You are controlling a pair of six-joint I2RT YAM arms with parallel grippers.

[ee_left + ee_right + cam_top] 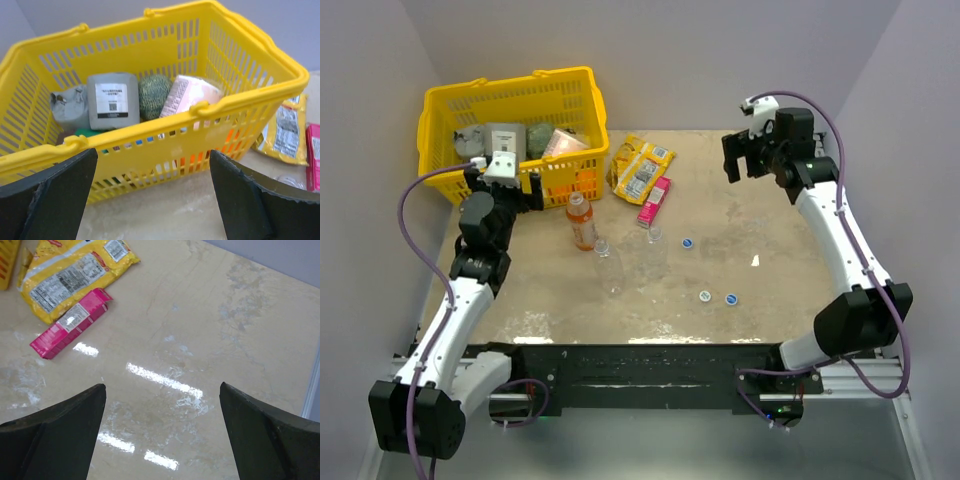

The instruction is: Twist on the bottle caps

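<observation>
Bottle caps (705, 296) loose on the table (780, 230), apart from the bottles: two just beside each other nearest to the arm bases, right of the middle, and a third cap (688, 243) farther back, alone. Left of that one, two colourless bottles (608, 265), hard to make out against the tabletop. Behind them an orange bottle (581, 221), upright, just in front of the yellow basket (565, 178). Left gripper (510, 188) raised before the front wall of the basket, fingers spread wide, nothing between them. Right of the basket, a pink packet (654, 201) and yellow packets (641, 167), flat on the table. Right gripper (742, 165) high over the far right part of the table, fingers also wide apart, holding nothing. Inside the basket, a grey pouch (113, 100), a green round bundle (154, 95) and a pinkish pack (187, 95), side by side
</observation>
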